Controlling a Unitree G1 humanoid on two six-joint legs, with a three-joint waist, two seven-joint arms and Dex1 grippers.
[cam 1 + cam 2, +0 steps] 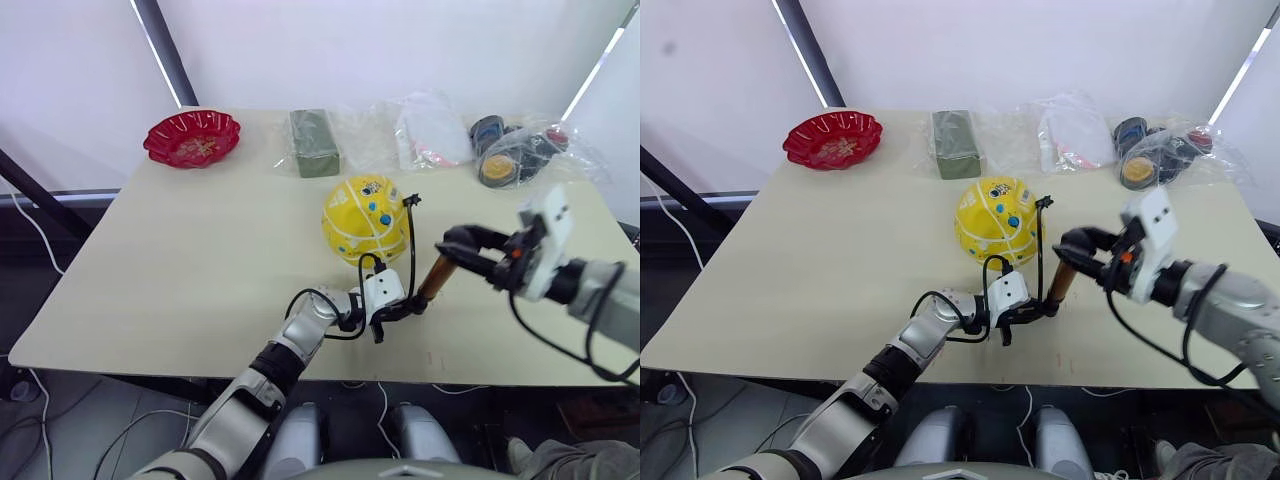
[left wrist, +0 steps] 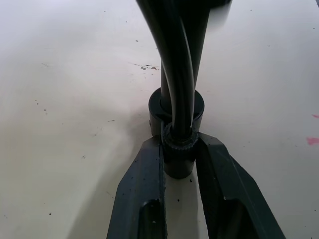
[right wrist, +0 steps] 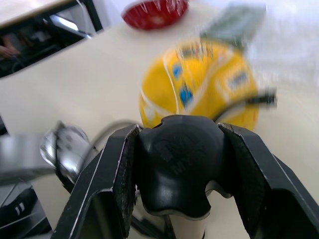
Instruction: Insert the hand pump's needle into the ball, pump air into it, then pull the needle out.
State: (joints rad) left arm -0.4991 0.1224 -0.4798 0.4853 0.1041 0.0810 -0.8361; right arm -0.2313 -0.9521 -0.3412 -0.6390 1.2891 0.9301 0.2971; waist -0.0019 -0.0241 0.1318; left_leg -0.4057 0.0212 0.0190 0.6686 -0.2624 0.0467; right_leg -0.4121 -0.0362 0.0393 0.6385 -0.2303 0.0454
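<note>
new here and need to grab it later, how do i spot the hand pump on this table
On the pale table, find the yellow ball near the middle. Just toward the near edge, right of the ball, stands the hand pump: the lone gold-bronze cylinder, black-capped, with a thin black hose looping up beside the ball.

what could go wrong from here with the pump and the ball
1. The yellow ball with white stripes and blue prints sits loose on the table, so a tug on the thin black hose could roll it and work the needle fitting out.
2. The left tool clamps only the black bottom cap of the gold-bronze hand pump, which stands tilted; a hard push from the right tool on the black handle could tip it over.
</note>
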